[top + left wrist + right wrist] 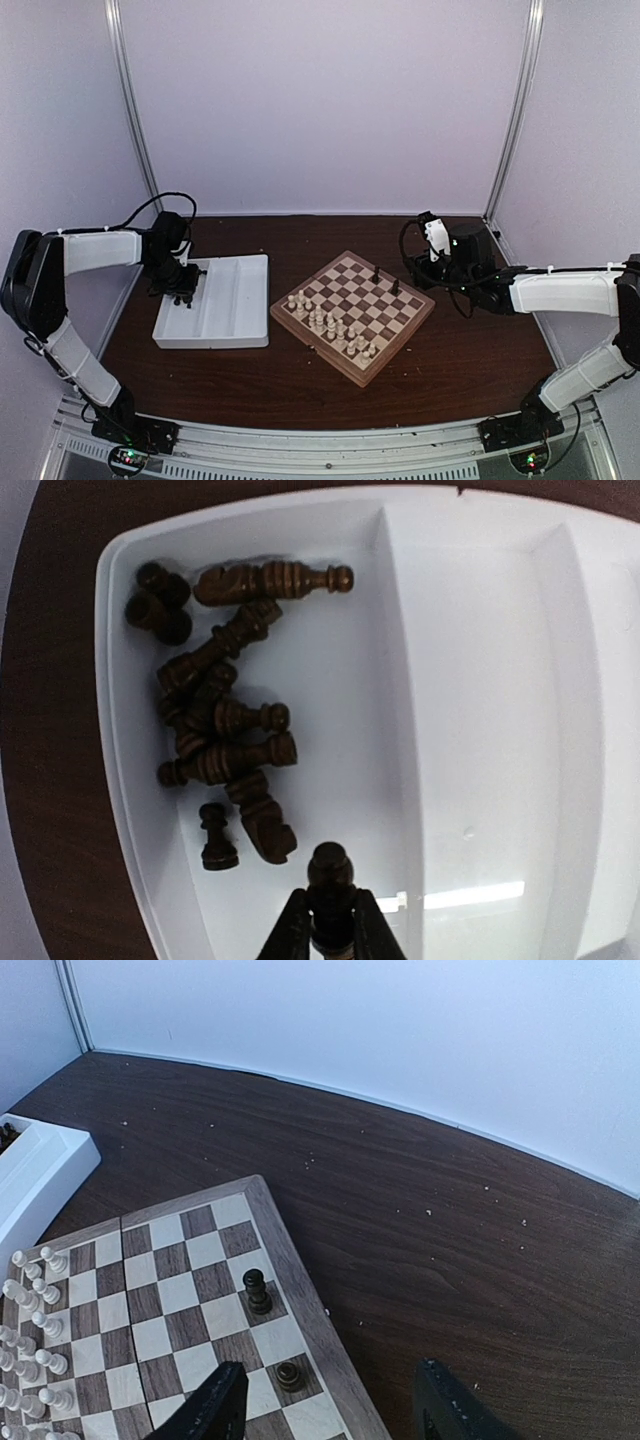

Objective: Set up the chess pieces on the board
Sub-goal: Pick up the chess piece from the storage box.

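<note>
My left gripper [330, 922] pinches a glossy dark round-headed chess piece [330, 868], head toward twelve o'clock; my right gripper [330, 1405] stands spread.

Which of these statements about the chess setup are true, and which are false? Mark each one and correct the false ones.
1. The left gripper clamps a dark piece above the white tray. True.
2. The right gripper is clamped shut. False: its jaws stand open with nothing between them.
3. Two dark pieces stand on the board. True.
4. The dark pieces left in the tray stand upright in neat rows. False: most lie tumbled in a heap in one end compartment.
</note>
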`<state>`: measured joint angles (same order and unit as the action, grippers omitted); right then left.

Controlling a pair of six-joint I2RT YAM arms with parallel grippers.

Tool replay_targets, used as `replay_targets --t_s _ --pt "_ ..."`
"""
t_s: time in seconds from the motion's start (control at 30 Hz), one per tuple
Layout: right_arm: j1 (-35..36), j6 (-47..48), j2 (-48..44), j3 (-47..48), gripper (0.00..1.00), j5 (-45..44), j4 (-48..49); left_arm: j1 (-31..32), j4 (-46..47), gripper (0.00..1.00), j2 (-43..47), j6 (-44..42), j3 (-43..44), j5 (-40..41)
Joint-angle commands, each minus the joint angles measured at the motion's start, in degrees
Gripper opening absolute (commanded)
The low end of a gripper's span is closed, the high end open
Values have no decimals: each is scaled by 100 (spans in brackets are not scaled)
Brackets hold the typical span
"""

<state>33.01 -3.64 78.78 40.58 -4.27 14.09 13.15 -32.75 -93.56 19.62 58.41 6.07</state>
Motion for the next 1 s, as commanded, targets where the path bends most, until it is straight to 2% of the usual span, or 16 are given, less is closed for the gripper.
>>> replay_targets --t_s 0.0,0.13,0.23,0.43,0.8,0.97 --pt "-16 -119 28 113 59 89 58 4 881 14 354 352 -361 -587" --pt "-15 -112 0 76 59 103 95 4 1590 13 574 538 -966 -1354" --pt "-16 -110 25 86 59 121 111 4 2048 14 630 634 -1295 -1602" --pt "-14 -129 41 90 59 142 120 63 2452 14 705 708 -1657 -1764" --pt "-17 -111 33 91 60 150 94 83 3511 14 1773 886 -2543 -1800" --pt "-15 -109 7 91 59 146 77 83 3776 14 1975 846 -2799 -1891"
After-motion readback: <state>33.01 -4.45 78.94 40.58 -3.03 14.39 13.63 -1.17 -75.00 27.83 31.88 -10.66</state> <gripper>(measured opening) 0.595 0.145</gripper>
